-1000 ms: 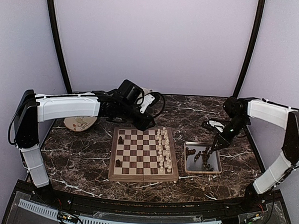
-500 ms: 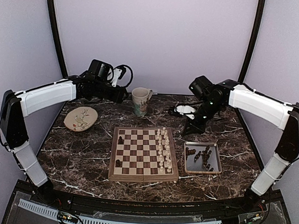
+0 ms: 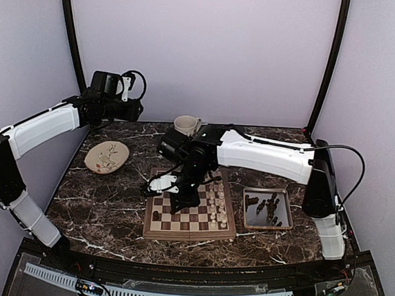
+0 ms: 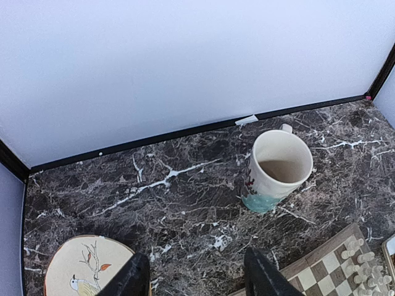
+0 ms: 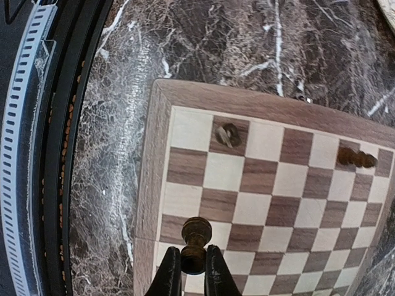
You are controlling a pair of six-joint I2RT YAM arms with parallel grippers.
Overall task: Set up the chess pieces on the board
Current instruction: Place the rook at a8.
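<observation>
The right arm stretches in from 3 o'clock across the dark marble worktop (image 3: 117, 190). The right hand (image 5: 192, 258) hangs over the 9 o'clock half of the chessboard (image 3: 188, 235). Its two fingers (image 5: 168, 274) are clenched on a dark chess piece (image 5: 195, 234), gripping the head, with the round base standing clear of the tips. In the wrist view this piece shows against the squares next to the board's 6 o'clock border. Its foot is clear of the wood.

Two more dark pieces stand on the board along its 9 o'clock edge. One (image 5: 228, 134) is near the 6 o'clock corner and the other (image 5: 356, 159) is further towards 12 o'clock. Cream pieces (image 3: 216, 201) line the board's 3 o'clock side in two columns.

A shiny metal tray (image 3: 284, 214) lies just beside the board at 3 o'clock. It holds a loose cluster of dark pieces (image 3: 268, 207), some upright and some tipped over.

The left arm is raised high at 10 o'clock, well apart from the board. The left hand (image 4: 197, 274) is released, its fingers (image 4: 134, 277) spread with nothing between them, looking out across the worktop. A cream mug (image 4: 281, 163) stands upright at 12 o'clock from the board. A round plate (image 4: 86, 268) painted with a bird and twig lies at 10 o'clock.
</observation>
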